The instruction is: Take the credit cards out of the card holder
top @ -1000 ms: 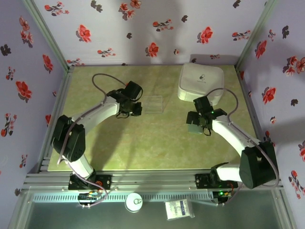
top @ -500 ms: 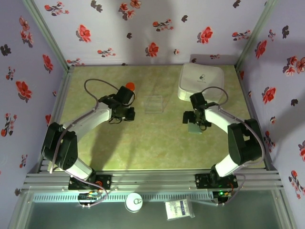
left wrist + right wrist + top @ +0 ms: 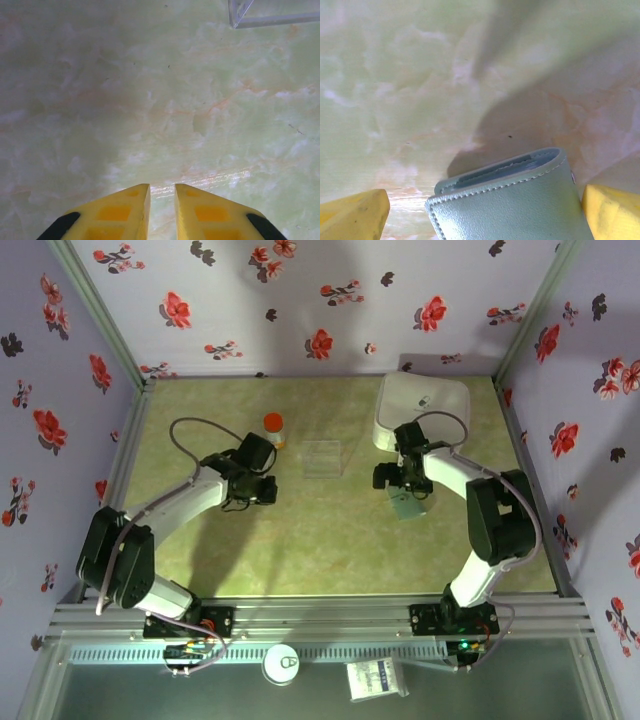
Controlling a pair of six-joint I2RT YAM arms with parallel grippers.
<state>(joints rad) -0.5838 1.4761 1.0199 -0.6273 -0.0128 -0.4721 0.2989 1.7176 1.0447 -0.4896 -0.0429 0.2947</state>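
Note:
The grey-green card holder (image 3: 408, 506) lies folded on the table, right of centre. In the right wrist view the card holder (image 3: 510, 205) sits between my wide-set fingers, its open edge facing away with dark card edges in the slot. My right gripper (image 3: 404, 483) (image 3: 485, 192) is open; its right finger (image 3: 612, 210) is close against the holder's side, while the left finger (image 3: 355, 215) stands apart. A small bottle with a red-orange cap stands left of the clear tray. My left gripper (image 3: 262, 488) (image 3: 162, 186) hovers over bare table, a narrow gap between its fingers, nothing in it.
A clear plastic tray (image 3: 323, 457) (image 3: 240, 15) stands at the table's middle back. The big white rounded case (image 3: 422, 408) sits at the back right, just behind my right arm. Flowered walls close in three sides.
My left arm has drawn back toward the near left, uncovering the red-capped bottle beside the tray. My right gripper has shifted a little left and farther over the card holder.

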